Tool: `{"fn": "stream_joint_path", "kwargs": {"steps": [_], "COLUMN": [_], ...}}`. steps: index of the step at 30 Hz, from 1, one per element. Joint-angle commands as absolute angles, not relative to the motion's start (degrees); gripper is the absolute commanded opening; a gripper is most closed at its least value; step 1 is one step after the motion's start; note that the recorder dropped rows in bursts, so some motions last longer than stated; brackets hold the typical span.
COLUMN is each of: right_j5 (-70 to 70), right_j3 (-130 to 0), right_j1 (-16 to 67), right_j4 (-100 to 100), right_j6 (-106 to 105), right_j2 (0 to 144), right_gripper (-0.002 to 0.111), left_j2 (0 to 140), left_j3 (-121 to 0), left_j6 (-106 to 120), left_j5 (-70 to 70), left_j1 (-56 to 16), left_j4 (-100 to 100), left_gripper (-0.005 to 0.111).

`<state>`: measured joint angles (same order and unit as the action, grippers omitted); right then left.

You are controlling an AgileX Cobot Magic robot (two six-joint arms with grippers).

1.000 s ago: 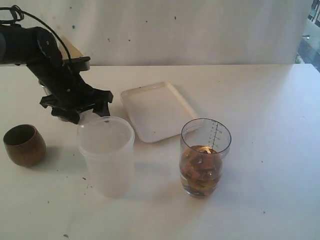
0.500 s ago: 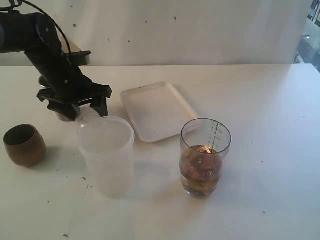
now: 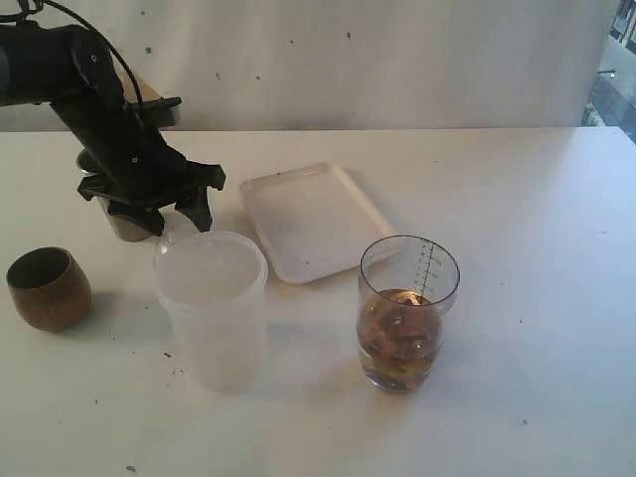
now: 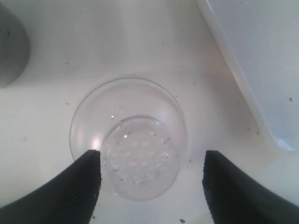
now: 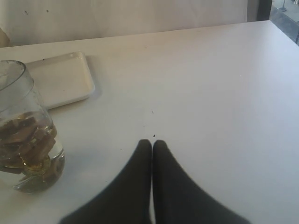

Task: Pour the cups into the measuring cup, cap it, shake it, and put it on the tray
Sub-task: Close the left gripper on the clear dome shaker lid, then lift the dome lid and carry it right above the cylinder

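A clear domed cap with small holes lies on the table. My left gripper hangs open above it, one finger on each side, not touching. In the exterior view this gripper points down just behind the frosted container. The steel tumbler stands half hidden behind the arm, and the brown wooden cup sits at the far left. The measuring cup stands upright with brown pieces and liquid inside. The white tray lies behind it. My right gripper is shut and empty, well above the table beside the measuring cup.
A frosted translucent lidded container stands at the front left, right in front of my left gripper. In the left wrist view the tray's rim runs close to the cap. The steel tumbler shows as a grey shape at the frame's edge.
My left arm has drawn back a little from the frosted container and its wrist has turned. The gripper stays open. The steel tumbler now shows behind it.
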<state>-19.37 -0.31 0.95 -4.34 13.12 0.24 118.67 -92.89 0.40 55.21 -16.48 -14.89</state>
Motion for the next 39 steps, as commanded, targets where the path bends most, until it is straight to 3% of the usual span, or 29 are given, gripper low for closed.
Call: {"fn": "stream_joint_path", "kwargs": {"steps": [1,10,12,15,16,17,29,39], "right_j5": [-19.3,-19.3,-19.3,-19.3,-19.3,-19.3,-19.3,-19.3], "right_j3": [0.0,0.0,0.0,0.0,0.0,0.0,0.0,0.0], "right_j1": [0.7,0.7,0.7,0.7,0.7,0.7,0.7,0.7], "right_j4": [-4.5,-4.5,-4.5,-4.5,-4.5,-4.5,-4.5,-4.5], "right_j6": [13.4,13.4,13.4,13.4,13.4,13.4,13.4,13.4], "right_j2": [0.0,0.0,0.0,0.0,0.0,0.0,0.0,0.0], "right_gripper": [0.000,0.000,0.000,0.000,0.000,0.000,0.000,0.000], "left_j2": [119.5,120.2,120.2,120.2,120.2,120.2,111.6,96.5], "left_j3": [-93.1,-93.1,-93.1,-93.2,-93.4,-93.4,-93.4,-93.4], "left_j6": [0.0,0.0,-0.9,-1.2,-1.0,0.0,0.3,4.5], "left_j5": [54.8,54.4,54.9,56.5,57.5,57.9,60.0,67.7], "left_j1": [-16.7,-16.7,-16.7,-16.7,-16.7,-16.7,-16.7,-16.7], "left_j4": [-15.6,-15.5,-15.5,-15.5,-15.4,-15.4,-15.0,-17.3], "left_gripper": [0.060,0.058,0.047,0.018,0.002,0.001,0.000,0.000]}}
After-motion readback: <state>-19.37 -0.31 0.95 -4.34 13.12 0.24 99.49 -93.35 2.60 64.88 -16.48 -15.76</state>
